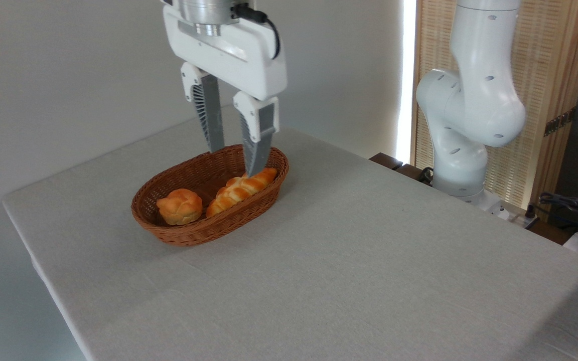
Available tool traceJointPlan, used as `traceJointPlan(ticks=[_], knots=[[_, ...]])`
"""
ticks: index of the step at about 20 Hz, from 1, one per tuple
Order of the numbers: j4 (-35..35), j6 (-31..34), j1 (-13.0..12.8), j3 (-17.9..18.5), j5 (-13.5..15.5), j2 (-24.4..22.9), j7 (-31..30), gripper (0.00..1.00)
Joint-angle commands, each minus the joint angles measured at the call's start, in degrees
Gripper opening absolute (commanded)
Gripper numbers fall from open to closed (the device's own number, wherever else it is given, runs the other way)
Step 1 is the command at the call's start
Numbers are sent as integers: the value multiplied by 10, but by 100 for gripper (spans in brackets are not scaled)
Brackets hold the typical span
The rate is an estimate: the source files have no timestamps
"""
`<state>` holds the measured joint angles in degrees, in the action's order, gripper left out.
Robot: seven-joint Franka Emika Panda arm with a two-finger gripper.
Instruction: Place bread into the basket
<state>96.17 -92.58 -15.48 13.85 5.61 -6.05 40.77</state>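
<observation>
Bread point(241, 189) lies inside basket point(208, 198), at 3 o'clock of round bun point(179, 206). Fingers point(235, 161) parted, holding nothing, right tip well above the loaf.

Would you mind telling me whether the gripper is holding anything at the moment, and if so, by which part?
Nothing is held. The gripper is open above the basket, and the bread lies inside it, free of the fingers.
</observation>
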Motion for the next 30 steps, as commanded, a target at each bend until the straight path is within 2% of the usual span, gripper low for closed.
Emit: traceJointPlan(ticks=[1, 2, 3, 6, 12, 14, 30], knots=[[-41, 18, 84, -79, 1, 32, 5, 100], [-41, 18, 103, -96, 0, 32, 5, 100], [-41, 19, 107, -101, -2, 32, 4, 100], [-41, 19, 108, -101, -31, 32, 7, 100], [-41, 18, 108, -98, -36, 32, 9, 100], [-41, 18, 108, -104, -48, 32, 11, 100], [-39, 20, 108, -126, -51, 38, 10, 100]])
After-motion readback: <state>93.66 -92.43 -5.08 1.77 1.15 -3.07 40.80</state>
